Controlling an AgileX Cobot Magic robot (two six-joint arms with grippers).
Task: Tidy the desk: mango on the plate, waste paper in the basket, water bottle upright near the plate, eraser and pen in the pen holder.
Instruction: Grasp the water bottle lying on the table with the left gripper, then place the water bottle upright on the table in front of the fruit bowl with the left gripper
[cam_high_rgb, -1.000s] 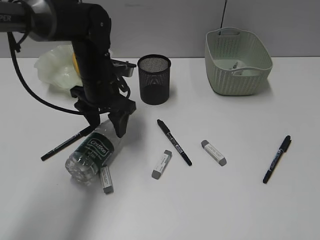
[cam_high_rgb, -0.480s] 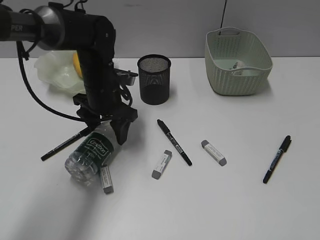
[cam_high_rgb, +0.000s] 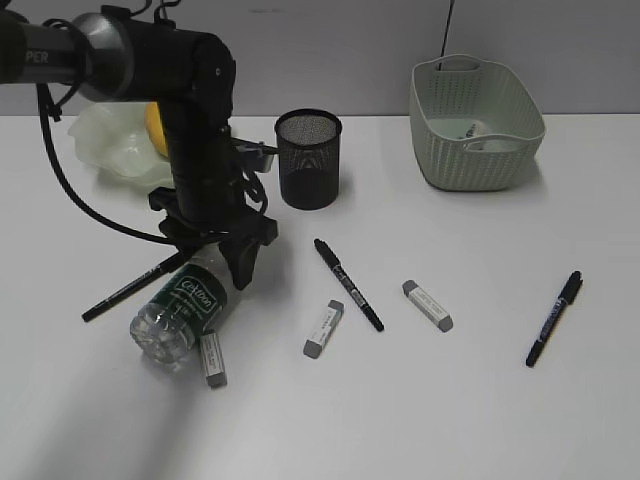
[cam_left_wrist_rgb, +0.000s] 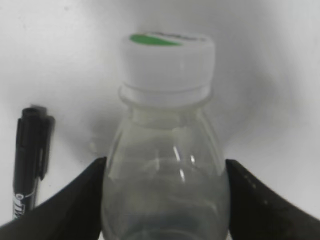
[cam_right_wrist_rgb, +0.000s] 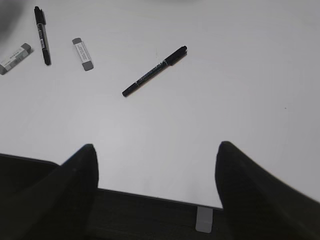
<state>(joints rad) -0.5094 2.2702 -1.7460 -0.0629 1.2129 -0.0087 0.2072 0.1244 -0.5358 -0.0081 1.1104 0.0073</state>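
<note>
The water bottle (cam_high_rgb: 180, 312) lies on its side on the counter (cam_high_rgb: 400, 400) in the lower left of the exterior view, its long axis running on a slant: base toward the lower left, white cap hidden under the left hand (cam_high_rgb: 215, 262) toward the upper right. That hand sits directly over the bottle's neck end, so the bottle lies straight beneath and away from it along this diagonal.

In the left wrist view the bottle (cam_left_wrist_rgb: 167, 170) fills the middle of the frame, cap at the top, with one dark finger (cam_left_wrist_rgb: 75, 205) at the lower left and the other at the lower right. The jaws straddle the clear shoulder across its width, square to the long axis. They look to be touching or almost touching the plastic, but whether they press it I cannot tell; the left hand is neither clearly released nor clearly clenched on it. A black pen (cam_left_wrist_rgb: 30, 165) lies just beside the bottle at the left edge of that view.

The right hand (cam_right_wrist_rgb: 155, 190) is spread wide and holds nothing, hovering over bare counter in the lower part of its own view; it does not show in the exterior view. The left arm is plainly the nearer one.

The plate (cam_high_rgb: 115, 145), carrying the mango (cam_high_rgb: 155, 128), stands in the upper left, just behind the left arm. Judging from this, the lift should pivot the base downward and carry the bottle toward that upper left corner.
</note>
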